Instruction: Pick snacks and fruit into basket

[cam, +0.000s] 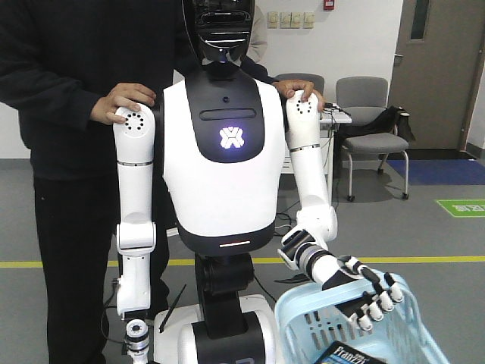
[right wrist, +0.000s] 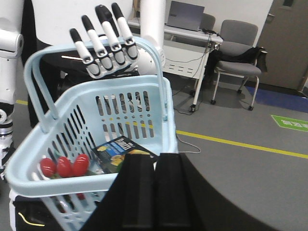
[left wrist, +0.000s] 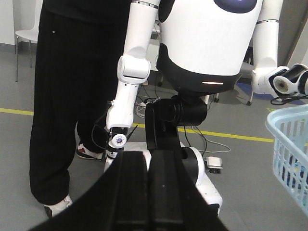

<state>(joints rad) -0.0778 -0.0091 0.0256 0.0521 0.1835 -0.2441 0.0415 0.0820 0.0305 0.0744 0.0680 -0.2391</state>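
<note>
Humanoid hand (right wrist: 103,45) hooked over handle (right wrist: 144,48) of basket (right wrist: 159,110), fingers part-curled; we see Franzzi box (right wrist: 120,151) inside. Left gripper (left wrist: 148,156), right gripper (right wrist: 155,159): jaws together, empty.

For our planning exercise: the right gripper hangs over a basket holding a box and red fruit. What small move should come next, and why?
Probably lift the right gripper up and back, clear of the basket. Its jaws stand together with nothing between them, and the box and red fruit already lie inside, so nothing here needs releasing.
</note>
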